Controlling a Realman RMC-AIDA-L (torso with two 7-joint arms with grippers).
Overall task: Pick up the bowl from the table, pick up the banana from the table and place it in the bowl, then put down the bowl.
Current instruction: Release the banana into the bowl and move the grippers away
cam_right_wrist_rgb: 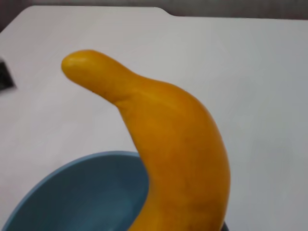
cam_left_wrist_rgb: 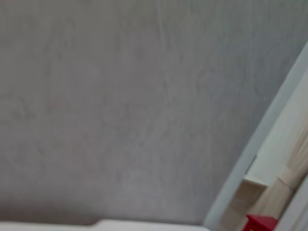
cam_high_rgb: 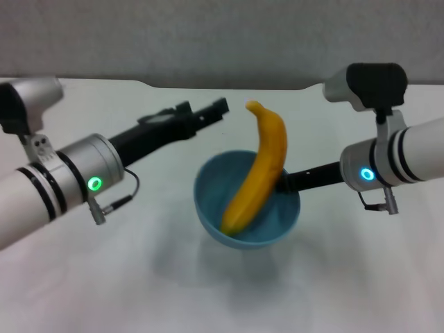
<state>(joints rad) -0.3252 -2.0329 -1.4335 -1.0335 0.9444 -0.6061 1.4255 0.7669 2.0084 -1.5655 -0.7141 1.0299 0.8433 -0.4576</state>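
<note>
The light blue bowl [cam_high_rgb: 208, 201] hangs a little above the white table [cam_high_rgb: 104, 277], with its shadow below it. My right gripper [cam_high_rgb: 286, 183] is shut on the bowl's right rim. The yellow-orange banana [cam_high_rgb: 263, 159] stands slanted in the bowl, lower end on the bottom, upper end leaning over the far rim. The right wrist view shows the banana [cam_right_wrist_rgb: 178, 144] close up over the bowl's inside [cam_right_wrist_rgb: 82, 192]. My left gripper [cam_high_rgb: 216, 109] is held above the table, left of the banana's top end and apart from it.
The table's far edge has a shallow notch [cam_high_rgb: 222, 87] in front of a grey wall. The left wrist view shows that wall [cam_left_wrist_rgb: 120, 106] and a small red object [cam_left_wrist_rgb: 262, 224] at a corner.
</note>
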